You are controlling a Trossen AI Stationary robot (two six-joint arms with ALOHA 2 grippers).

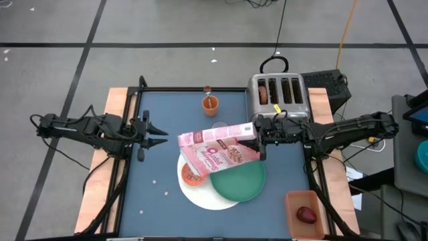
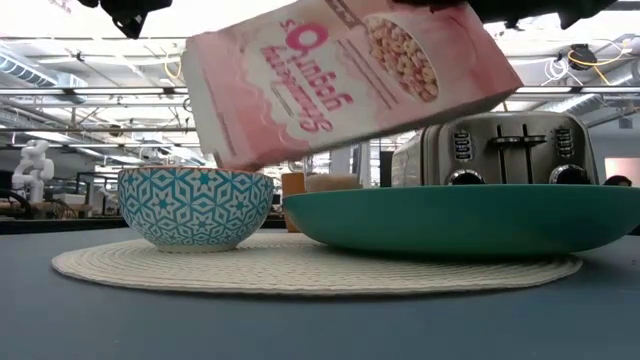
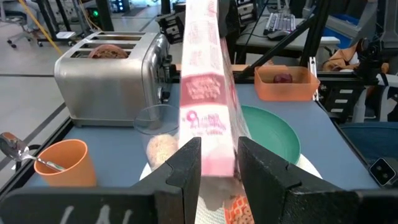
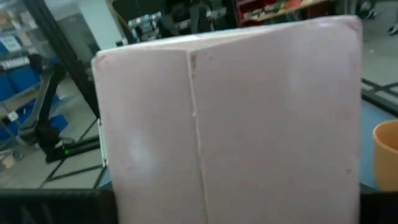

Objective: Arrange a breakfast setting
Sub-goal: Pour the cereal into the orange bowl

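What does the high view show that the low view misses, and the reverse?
Only the high view: the left gripper apart from the pink cereal box, the orange cup, the dark-red fruit. Only the low view: the bowl's blue pattern. Both: box, green plate, toaster.
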